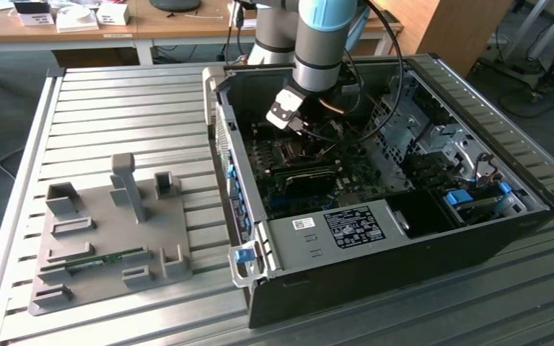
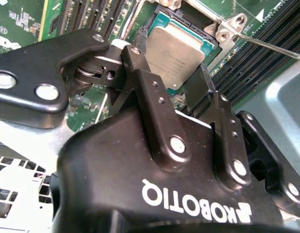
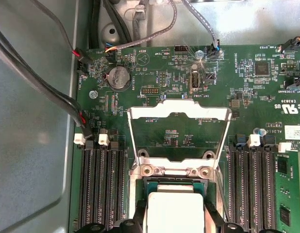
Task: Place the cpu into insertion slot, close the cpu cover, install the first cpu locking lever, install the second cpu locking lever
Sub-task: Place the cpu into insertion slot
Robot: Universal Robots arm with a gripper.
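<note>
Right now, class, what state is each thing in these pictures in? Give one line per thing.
cpu: at the insertion slot, uncovered; can't tell if fully seated.
cpu cover: open, clear of the slot.
locking lever: not latched.
hand: low over the cpu, inside the computer case.
computer case: side open.
memory slots: mostly empty.

Cpu cover (image 3: 176,112) open, top access free; mem slots (image 3: 101,189) flank both sides, cables (image 3: 43,81) beside.
</note>
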